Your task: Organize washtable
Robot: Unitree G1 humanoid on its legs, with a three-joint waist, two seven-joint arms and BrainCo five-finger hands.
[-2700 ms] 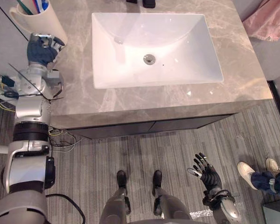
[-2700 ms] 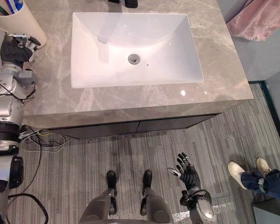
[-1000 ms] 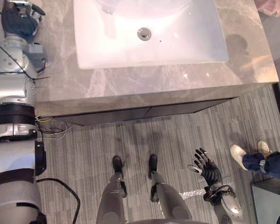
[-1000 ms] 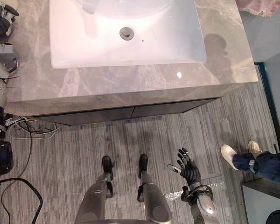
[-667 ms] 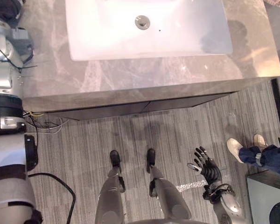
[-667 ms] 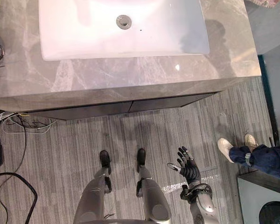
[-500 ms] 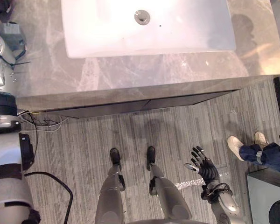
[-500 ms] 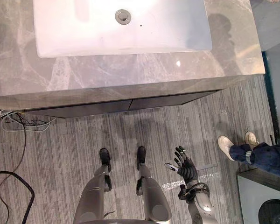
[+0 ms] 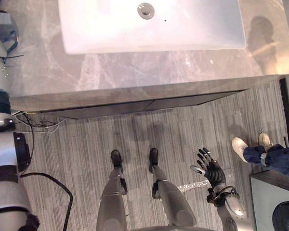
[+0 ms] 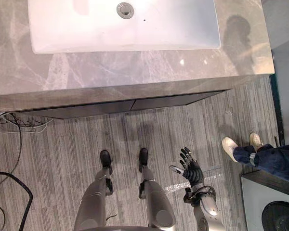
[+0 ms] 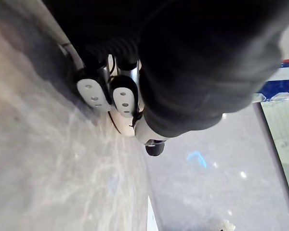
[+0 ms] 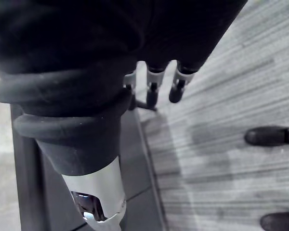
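The grey marble washtable (image 9: 135, 72) with its white sink (image 9: 154, 29) runs across the top of the eye views. My left arm (image 9: 1, 144) reaches up along the counter's left end. In the left wrist view my left hand (image 11: 111, 94) has its fingers curled just above the marble top (image 11: 43, 159). A sliver of a cream-white cup (image 11: 121, 126) shows between the fingers and the thumb. My right hand (image 9: 212, 169) hangs low over the floor at my right side, fingers spread and open, holding nothing.
A dark cabinet front (image 9: 144, 105) sits under the counter's edge. Loose wires (image 9: 36, 126) lie on the striped grey floor at the left. A person's white shoes and blue trouser leg (image 9: 260, 153) stand at the right, beside a pale unit (image 9: 277, 202).
The whole picture has slid: the camera moved, so the counter sits higher and the cup and left hand left the eye views. My right hand keeps its open pose.
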